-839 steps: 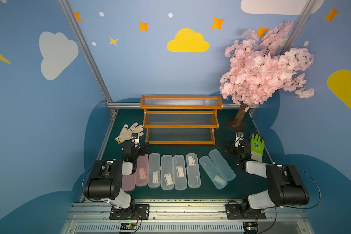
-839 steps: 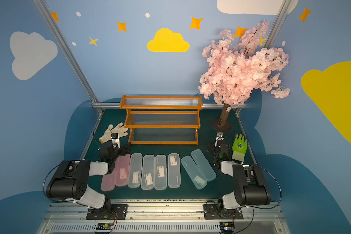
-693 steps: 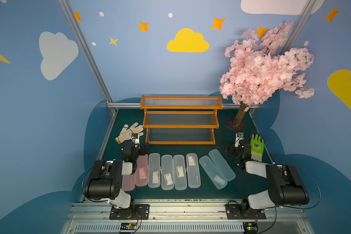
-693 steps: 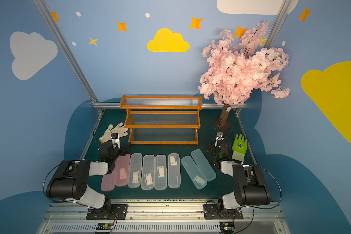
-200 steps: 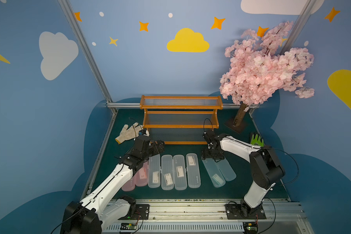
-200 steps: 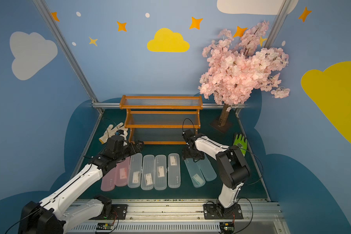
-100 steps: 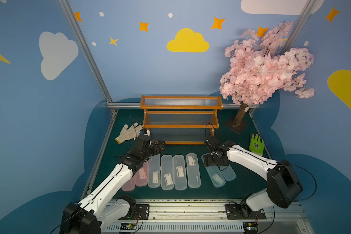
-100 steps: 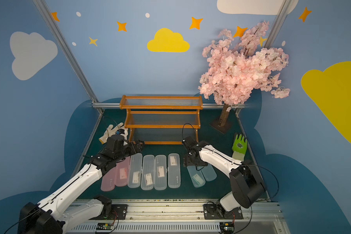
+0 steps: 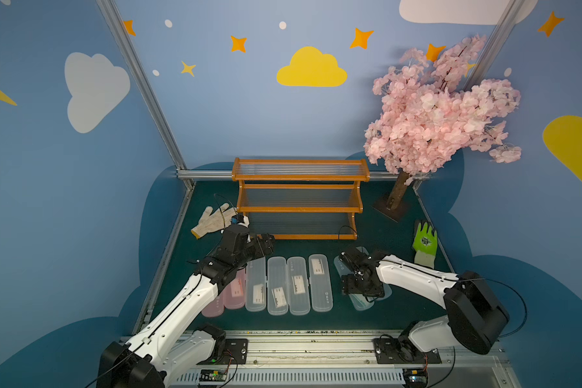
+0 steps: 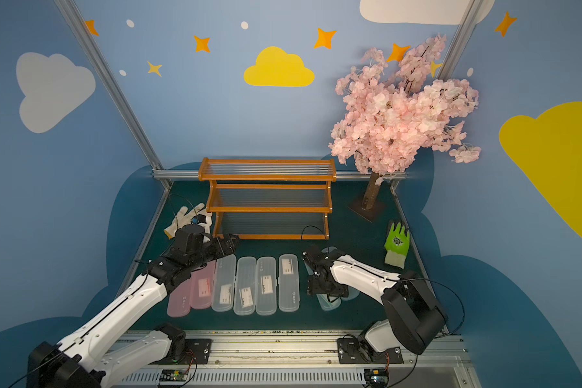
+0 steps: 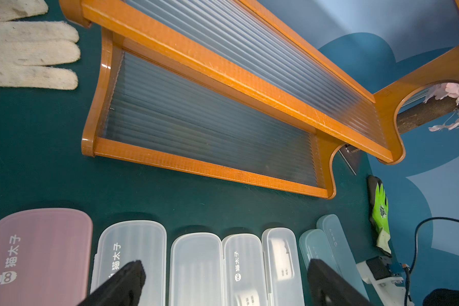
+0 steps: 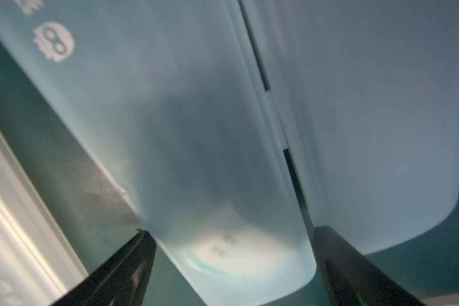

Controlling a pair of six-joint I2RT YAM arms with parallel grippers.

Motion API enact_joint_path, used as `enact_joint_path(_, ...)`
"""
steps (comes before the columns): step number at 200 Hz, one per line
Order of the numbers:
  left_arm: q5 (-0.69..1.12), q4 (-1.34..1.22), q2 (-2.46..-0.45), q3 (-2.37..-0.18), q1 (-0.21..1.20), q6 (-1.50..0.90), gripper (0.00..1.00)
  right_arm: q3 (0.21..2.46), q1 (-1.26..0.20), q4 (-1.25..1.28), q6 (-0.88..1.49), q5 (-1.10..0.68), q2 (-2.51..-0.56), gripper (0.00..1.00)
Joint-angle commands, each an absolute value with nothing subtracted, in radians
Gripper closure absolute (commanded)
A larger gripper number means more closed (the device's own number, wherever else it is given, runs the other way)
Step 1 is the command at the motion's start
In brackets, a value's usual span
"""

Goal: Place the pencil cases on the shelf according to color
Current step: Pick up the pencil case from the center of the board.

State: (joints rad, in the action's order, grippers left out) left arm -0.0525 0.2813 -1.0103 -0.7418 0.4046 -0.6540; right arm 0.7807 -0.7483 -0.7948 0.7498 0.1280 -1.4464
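Eight pencil cases (image 9: 293,285) lie flat in a row on the green mat (image 9: 400,242), just on the near side of the empty shelf (image 9: 299,210): two pink at the left, four clear in the middle, two blue slanted at the right. My right gripper (image 12: 231,235) is spread wide across the left blue case (image 12: 196,132), with one finger at its outer edge and the other at the thin seam beside its blue neighbour (image 12: 368,119). To do this well, I should sink that inner finger cleanly into the seam, then close squarely across the width so the case lifts level and the neighbour stays put. My right arm reaches low and leftward, wrist tipped down. My left gripper (image 11: 225,266), also spread and empty, hovers by the far ends of the clear cases.
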Motion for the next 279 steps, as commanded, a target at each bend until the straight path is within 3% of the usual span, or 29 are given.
enact_joint_path(1, -0.046, 0.285, -0.996, -0.746, 0.407, -0.641, 0.00, 0.757, -0.781, -0.761, 0.795, 0.089, -1.450, 0.03)
enact_joint_path(99, -0.049, 0.300, -0.988, -0.742, 0.409, -0.642, 0.00, 0.786, -0.946, -0.868, 0.908, 0.221, -1.473, 0.02)
enact_joint_path(170, -0.044, 0.318, -0.980, -0.759, 0.408, -0.641, 0.00, 0.707, -0.965, -0.734, 0.936, 0.184, -1.528, 0.06)
enact_joint_path(214, -0.049, 0.332, -0.959, -0.771, 0.410, -0.643, 0.00, 0.654, -0.975, -0.683, 0.953, 0.183, -1.524, 0.17)
enact_joint_path(261, -0.046, 0.358, -0.948, -0.803, 0.410, -0.644, 0.00, 0.632, -1.015, -0.719, 0.992, 0.267, -1.457, 0.46)
enact_joint_path(279, -0.044, 0.364, -0.946, -0.816, 0.411, -0.646, 0.00, 0.659, -1.041, -0.782, 1.008, 0.316, -1.424, 0.48)
